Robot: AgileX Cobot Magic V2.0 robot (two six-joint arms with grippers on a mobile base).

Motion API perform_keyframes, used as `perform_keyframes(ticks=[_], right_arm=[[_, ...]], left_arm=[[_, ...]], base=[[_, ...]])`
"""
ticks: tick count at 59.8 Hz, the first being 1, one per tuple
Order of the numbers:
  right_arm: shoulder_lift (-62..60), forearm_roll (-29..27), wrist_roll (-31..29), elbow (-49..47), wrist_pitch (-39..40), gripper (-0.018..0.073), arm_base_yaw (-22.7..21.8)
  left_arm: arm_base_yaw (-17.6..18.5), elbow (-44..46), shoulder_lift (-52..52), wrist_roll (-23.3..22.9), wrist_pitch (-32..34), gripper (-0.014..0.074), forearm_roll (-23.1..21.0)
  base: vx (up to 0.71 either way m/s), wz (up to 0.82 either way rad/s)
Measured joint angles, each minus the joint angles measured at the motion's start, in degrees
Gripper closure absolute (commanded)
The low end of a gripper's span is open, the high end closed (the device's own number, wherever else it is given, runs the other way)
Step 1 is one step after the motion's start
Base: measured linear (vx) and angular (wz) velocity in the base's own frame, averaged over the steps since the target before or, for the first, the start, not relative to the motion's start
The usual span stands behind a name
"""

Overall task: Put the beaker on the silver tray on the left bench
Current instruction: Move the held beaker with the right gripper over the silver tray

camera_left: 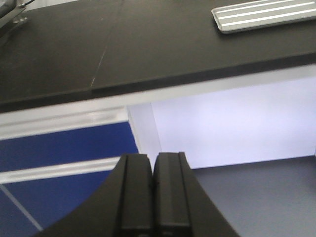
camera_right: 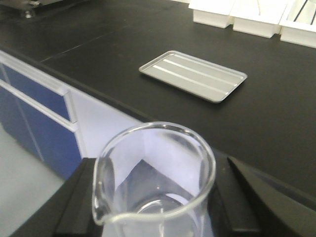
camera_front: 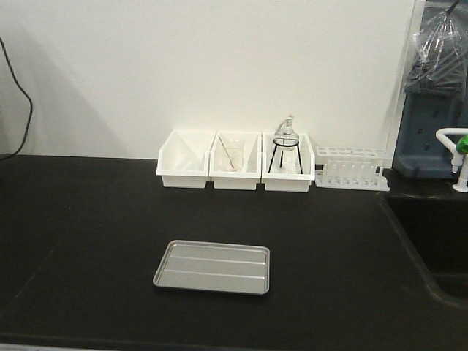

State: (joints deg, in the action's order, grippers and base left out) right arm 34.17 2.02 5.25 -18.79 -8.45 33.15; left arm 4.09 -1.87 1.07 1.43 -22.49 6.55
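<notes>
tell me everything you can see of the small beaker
Small clear glass beaker, cylindrical, with a rolled rim and a pouring spout at the rim's lower left in the right wrist view. It looks empty and stands upright, clamped between the black fingers of the right gripper. It seems short of the left bench, not yet over the silver tray.

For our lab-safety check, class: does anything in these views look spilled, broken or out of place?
Nothing stands out. The tray lies flat and empty on the bench, turned only slightly from its edge; the beaker sits upright and unbroken in the right claw. No spills show.
</notes>
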Motion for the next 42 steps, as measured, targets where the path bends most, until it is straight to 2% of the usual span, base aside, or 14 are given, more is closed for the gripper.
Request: perform_keyframes(ticks=[42], right_arm=[[0.0, 0.0, 0.0, 0.0, 0.0, 0.0573, 0.0]], left_arm=[[0.0, 0.0, 0.0, 0.0, 0.0, 0.0595, 0.0]], base=[[0.36, -0.16]])
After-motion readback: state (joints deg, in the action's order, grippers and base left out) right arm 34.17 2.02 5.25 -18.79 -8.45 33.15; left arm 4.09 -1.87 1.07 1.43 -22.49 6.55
